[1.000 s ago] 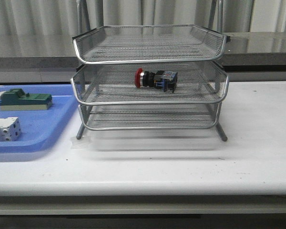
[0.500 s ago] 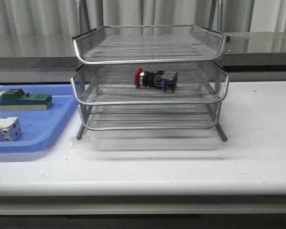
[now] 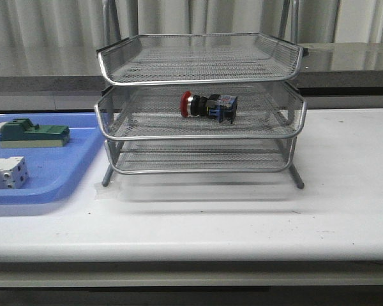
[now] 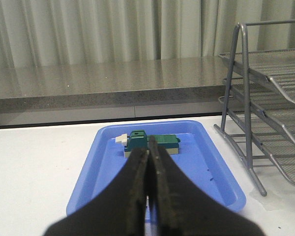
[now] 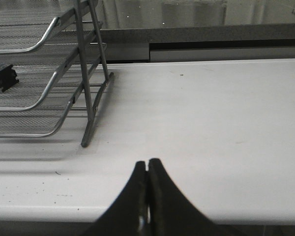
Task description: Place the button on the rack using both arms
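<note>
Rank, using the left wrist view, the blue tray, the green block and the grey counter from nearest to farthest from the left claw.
1. Blue tray: on the table just beyond the left claw.
2. Green block: in the tray's far half.
3. Grey counter: behind the table, before the curtains.

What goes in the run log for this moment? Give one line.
red-headed push-button: on middle tier | silver wire-mesh rack: upright | left gripper: shut, empty | right gripper: shut, empty

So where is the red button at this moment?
In the front view, the button lies on its side on the middle tier of the rack, near the centre, red head toward the blue tray on the left.
</note>
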